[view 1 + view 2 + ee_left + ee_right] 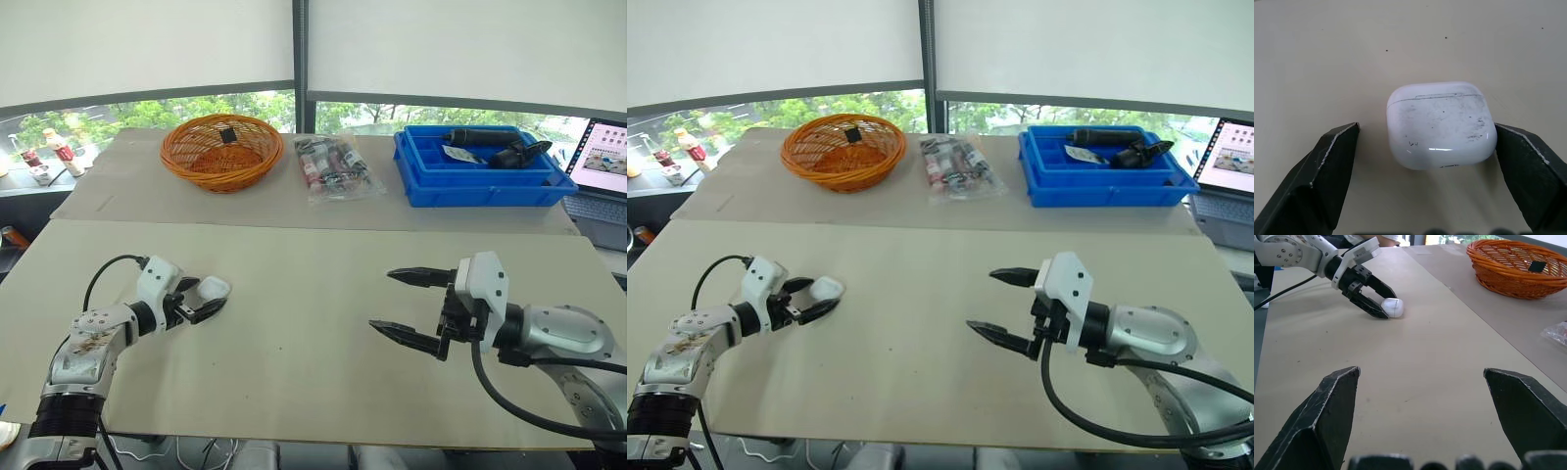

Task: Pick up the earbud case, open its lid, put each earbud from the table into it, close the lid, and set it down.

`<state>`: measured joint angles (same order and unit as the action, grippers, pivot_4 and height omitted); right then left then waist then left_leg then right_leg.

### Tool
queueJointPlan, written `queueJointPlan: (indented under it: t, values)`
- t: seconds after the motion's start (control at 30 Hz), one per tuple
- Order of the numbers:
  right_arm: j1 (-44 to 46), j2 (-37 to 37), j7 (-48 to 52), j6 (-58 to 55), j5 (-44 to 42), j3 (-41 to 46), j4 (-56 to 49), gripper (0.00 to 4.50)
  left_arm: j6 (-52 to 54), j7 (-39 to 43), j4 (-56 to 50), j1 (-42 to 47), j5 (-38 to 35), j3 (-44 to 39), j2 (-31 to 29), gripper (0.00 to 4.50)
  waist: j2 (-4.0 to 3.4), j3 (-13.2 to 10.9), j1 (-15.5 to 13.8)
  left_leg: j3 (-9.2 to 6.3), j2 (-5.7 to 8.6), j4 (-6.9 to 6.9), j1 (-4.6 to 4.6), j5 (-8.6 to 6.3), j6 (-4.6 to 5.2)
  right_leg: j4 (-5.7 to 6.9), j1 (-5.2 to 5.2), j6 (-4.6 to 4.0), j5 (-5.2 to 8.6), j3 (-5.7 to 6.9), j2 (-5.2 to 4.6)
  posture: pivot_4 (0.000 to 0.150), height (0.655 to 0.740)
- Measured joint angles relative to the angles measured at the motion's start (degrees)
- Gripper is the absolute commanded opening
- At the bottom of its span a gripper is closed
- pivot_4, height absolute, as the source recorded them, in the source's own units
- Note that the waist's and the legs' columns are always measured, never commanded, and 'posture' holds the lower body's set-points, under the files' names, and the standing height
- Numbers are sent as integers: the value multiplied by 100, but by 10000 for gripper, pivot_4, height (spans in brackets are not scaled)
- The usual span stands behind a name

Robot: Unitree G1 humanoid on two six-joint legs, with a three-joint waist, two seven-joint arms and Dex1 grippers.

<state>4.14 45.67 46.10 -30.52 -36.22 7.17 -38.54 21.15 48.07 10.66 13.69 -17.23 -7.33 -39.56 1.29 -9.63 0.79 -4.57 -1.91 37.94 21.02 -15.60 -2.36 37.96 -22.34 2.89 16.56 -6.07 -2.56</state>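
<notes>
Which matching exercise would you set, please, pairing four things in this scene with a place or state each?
1 earbud case
2 orange basket
3 blue bin
4 right tool

A open, holding nothing
B back right
C back left
D lid shut, between the fingers of the left tool

Pairs: 1-D, 2-C, 3-B, 4-A

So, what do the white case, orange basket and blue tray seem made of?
The small white rounded earbud case looks like glossy hard plastic: it shows a bright highlight, with dark scuffs. The orange woven basket seems wicker or rattan, from its visible weave. The blue rectangular tray appears matte moulded plastic, with even colour.
</notes>
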Motion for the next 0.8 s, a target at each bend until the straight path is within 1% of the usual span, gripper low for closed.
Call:
queueJointPlan:
  t: [0.03, 0.07, 0.27, 0.37, 0.47, 0.57, 0.63, 0.73, 0.8]
  values:
    - [-23, 0, -4, 0, 0, 0, -16, 45000, -18, -2, 44, 18, 14, -7, 3, 28147, -1, 0, 4, 0, 0, 0, 0, 0, 0, 0, 0, 0, 0, 0, 0, 1500, 7282]
    - [-40, 0, -7, 0, -1, 0, -33, 45000, -39, 8, 67, 28, 16, -7, 4, 25120, -1, 1, 5, 0, 0, 0, 0, 0, 0, -1, 0, 0, 0, 0, 0, 1500, 7282]
    - [-52, 0, -17, 0, -1, 0, -59, 45000, -223, 103, 144, 51, 65, 44, 43, 25148, -3, 2, -6, 0, 1, 0, 1, 0, 0, -1, 1, 0, 0, 1, -1, 1500, 7282]
    - [-51, 0, -35, -1, -1, 0, -69, 45000, -381, 188, 134, 50, 61, 71, 156, 25148, -3, 2, -12, 0, 1, 0, 1, 0, 0, -2, 1, 0, 0, 1, -2, 1500, 7282]
    - [-56, -14, -187, -159, -64, 15, -83, 45000, -600, 352, -137, -97, 20, 168, 328, 25148, -3, 2, -8, -1, 0, 0, 5, 0, 0, -6, 0, 0, 0, 1, -2, 1500, 7282]
    - [-69, -130, -599, -751, -429, 27, -109, 45000, -1019, 596, -807, -338, 15, 672, 729, 25148, 3, -2, -12, -2, 0, 2, 15, 0, -1, -9, -4, 0, 0, 2, -4, 1500, 7282]
    - [5, -136, -1003, -1401, -888, 27, -189, 45000, -1498, 709, -1145, -360, 81, 963, 912, 25148, 6, -3, -4, -4, -2, 3, 15, 0, -1, -6, -7, -3, -2, 2, -1, 1500, 7282]
    - [316, -206, -1542, -2295, -1711, 6, -182, 45000, -2294, 716, -1326, -228, 285, 1171, 1171, 25148, 5, -3, 46, -3, -3, 3, 9, 1, 0, -1, -5, -7, -4, -1, 4, 1500, 7282]
    - [501, -351, -1839, -2653, -2144, -30, -166, 45000, -2767, 718, -1343, -169, 427, 1341, 1339, 25148, 5, -3, 48, -3, -4, 3, 10, 0, 0, -3, -5, -7, -4, 0, 6, 1500, 7282]
